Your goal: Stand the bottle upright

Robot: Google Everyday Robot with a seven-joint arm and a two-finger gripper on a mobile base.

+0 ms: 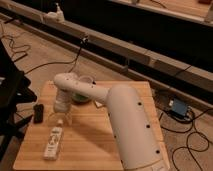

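Tabletop of pale wood point(85, 147) carries everything that matters. The bottle point(54, 142) lies flat on its side in the table's front left part as the camera sees it, its white cap pointing toward the table's middle and its whitish label facing up. The gripper point(60, 115) hangs low over the table just behind that capped end, very close to it; whether it touches the bottle cannot be told, but it is mostly spread. Nothing is seen lifted off the table by it. The thick white arm point(131, 125) crosses the table from its front right corner to reach that spot. A small black flat object point(37, 113) rests near the table's left edge, apart from the bottle. A pale round vessel with green inside point(83, 95) stands toward the table's back, partly behind the arm's wrist.
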